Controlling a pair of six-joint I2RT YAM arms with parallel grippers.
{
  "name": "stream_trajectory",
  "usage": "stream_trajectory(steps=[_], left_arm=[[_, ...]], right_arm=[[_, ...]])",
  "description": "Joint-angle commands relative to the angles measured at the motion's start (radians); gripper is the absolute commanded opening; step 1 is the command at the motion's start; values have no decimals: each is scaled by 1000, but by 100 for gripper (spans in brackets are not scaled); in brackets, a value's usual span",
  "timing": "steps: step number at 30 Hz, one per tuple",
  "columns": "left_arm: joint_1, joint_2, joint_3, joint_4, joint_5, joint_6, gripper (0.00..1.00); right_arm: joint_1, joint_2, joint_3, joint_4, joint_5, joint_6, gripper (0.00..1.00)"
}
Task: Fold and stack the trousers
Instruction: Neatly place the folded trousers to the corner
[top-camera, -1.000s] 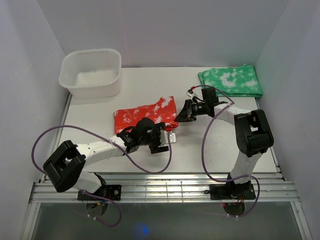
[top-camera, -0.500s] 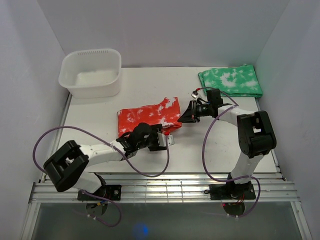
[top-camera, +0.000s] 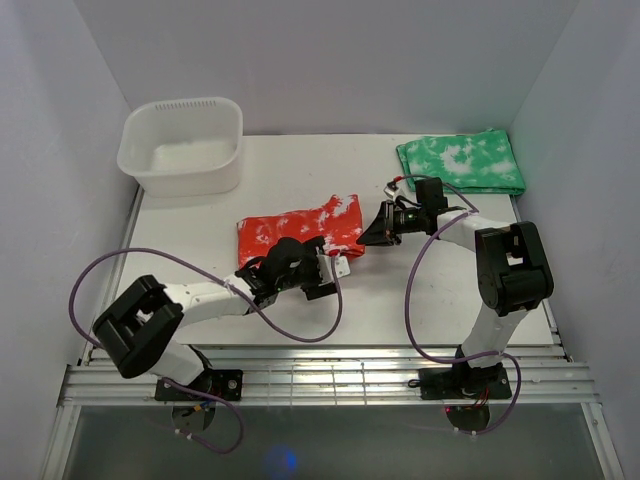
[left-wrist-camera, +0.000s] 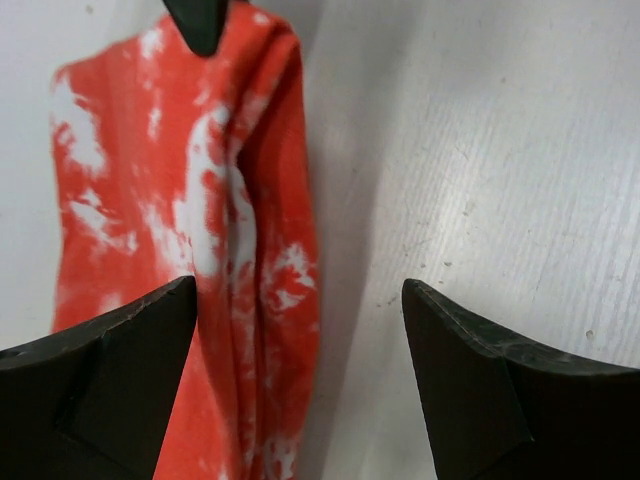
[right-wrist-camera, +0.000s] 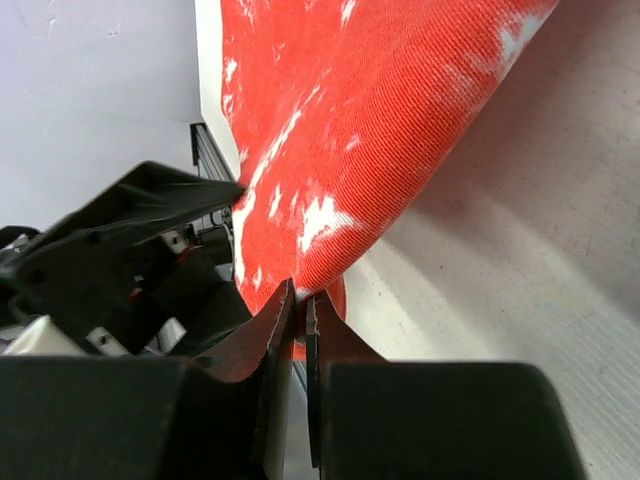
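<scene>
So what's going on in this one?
The right gripper is shut on the right end of the folded trousers. The left gripper hangs open at their near edge, gripping nothing. A folded green cloth lies in the far right corner, apart from the trousers; nothing is stacked yet.

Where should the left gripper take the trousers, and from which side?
Probably the near long folded edge of the trousers, from the near side: that layered edge lies between the left gripper's open fingers, while the right gripper pinches the right end.
</scene>
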Motion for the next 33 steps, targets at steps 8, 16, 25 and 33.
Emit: stream_trajectory(steps=[8,16,25,33], left_arm=[[1,177,14,97,-56,24,65],[1,234,70,153,-179,24,13],[0,206,40,153,-46,4,69],[0,343,75,243,-239,46,59]], right_arm=[[-6,-30,36,-35,-97,18,8],[-20,-1,36,-11,-93,54,8],[-41,7,55,43,-114,112,8],[-43,-39,-47,192,-171,265,8]])
